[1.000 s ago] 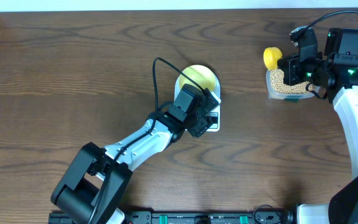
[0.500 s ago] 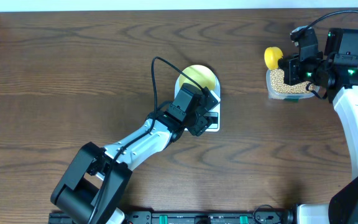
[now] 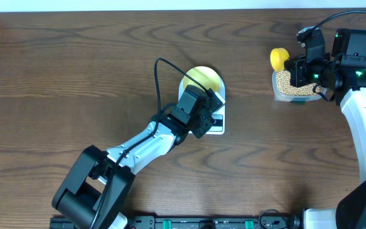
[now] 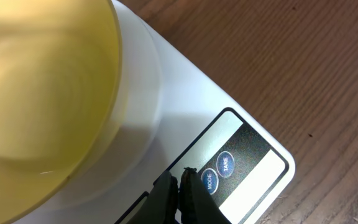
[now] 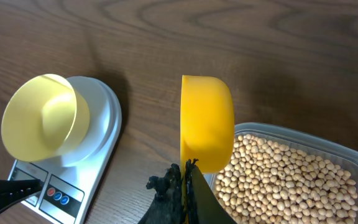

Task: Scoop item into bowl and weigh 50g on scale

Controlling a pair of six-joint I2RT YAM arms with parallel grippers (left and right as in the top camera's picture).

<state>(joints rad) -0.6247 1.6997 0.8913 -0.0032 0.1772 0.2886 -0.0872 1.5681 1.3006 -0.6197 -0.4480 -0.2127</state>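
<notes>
Press button on scale [image 4: 185, 106], lower centre, straight down with shut, empty left gripper [image 4: 179, 180], not nudging bowl [image 4: 42, 93] sitting on it upper left; then dip scoop [image 5: 207, 121], clamped in right gripper [image 5: 185, 171], into beans [image 5: 284, 180] lower right.

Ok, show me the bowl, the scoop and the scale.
bowl [image 5: 39, 118], right wrist view, on its inner wall.
yellow scoop [image 5: 207, 124], right wrist view, on the cup's outer side.
scale [image 4: 188, 99], left wrist view, on its bare white top beside the platform.
</notes>
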